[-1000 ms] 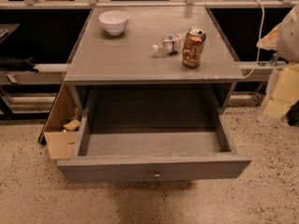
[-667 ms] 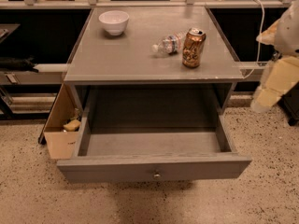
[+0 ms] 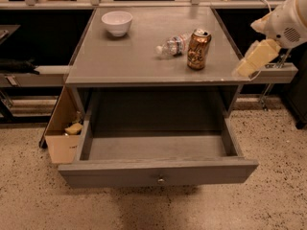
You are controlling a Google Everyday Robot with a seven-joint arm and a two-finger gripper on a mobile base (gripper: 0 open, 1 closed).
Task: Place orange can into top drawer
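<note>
The orange can (image 3: 198,49) stands upright on the right part of the grey table top (image 3: 124,59), silver top with pull tab facing up. The top drawer (image 3: 158,172) is pulled fully open below the table. Its inside shows nothing in it, and a small round knob (image 3: 160,179) sits in the middle of its front panel. My gripper (image 3: 255,58), cream-coloured on a white arm, hangs at the table's right edge, to the right of the can and apart from it. It holds nothing that I can see.
A clear plastic water bottle (image 3: 172,44) lies on its side just left of the can. A white bowl (image 3: 117,22) sits at the table's back left. A cardboard box (image 3: 60,131) leans on the floor left of the drawer. Dark shelving runs along both sides.
My gripper has moved roughly level, from beside the table to its right edge, closer to the can. The can, bottle, bowl and drawer have not moved.
</note>
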